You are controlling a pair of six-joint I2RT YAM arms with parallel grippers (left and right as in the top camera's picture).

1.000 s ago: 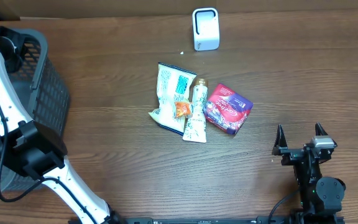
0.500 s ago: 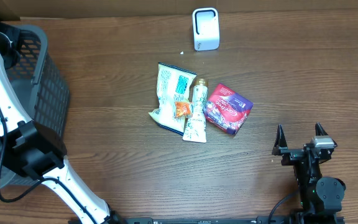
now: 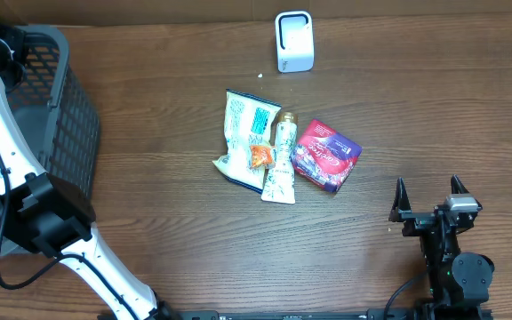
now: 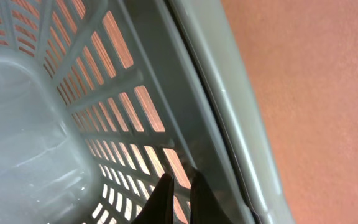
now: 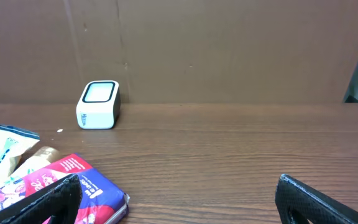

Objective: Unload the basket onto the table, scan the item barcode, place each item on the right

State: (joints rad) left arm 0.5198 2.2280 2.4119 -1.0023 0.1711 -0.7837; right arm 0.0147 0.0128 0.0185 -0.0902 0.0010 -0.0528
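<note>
Three items lie together mid-table: a white and green snack bag (image 3: pixel 245 142), a pale tube (image 3: pixel 280 162) and a purple and red packet (image 3: pixel 325 156). The white scanner box (image 3: pixel 293 41) stands at the back, apart from them. In the right wrist view, the scanner (image 5: pixel 98 104) is far ahead and the packet (image 5: pixel 79 180) sits by the left finger. My right gripper (image 3: pixel 428 197) rests near the front edge, open and empty. My left gripper (image 4: pixel 180 194) is shut, its tips close together against the grey basket's slatted wall (image 4: pixel 123 93), holding no item.
The grey plastic basket (image 3: pixel 69 124) fills the far left of the table, with my left arm (image 3: pixel 7 151) reaching over it. A brown wall runs along the back edge behind the scanner.
The basket's far rim has shifted toward the back of the table, together with the end of my left arm. The items and the right arm have not moved.
</note>
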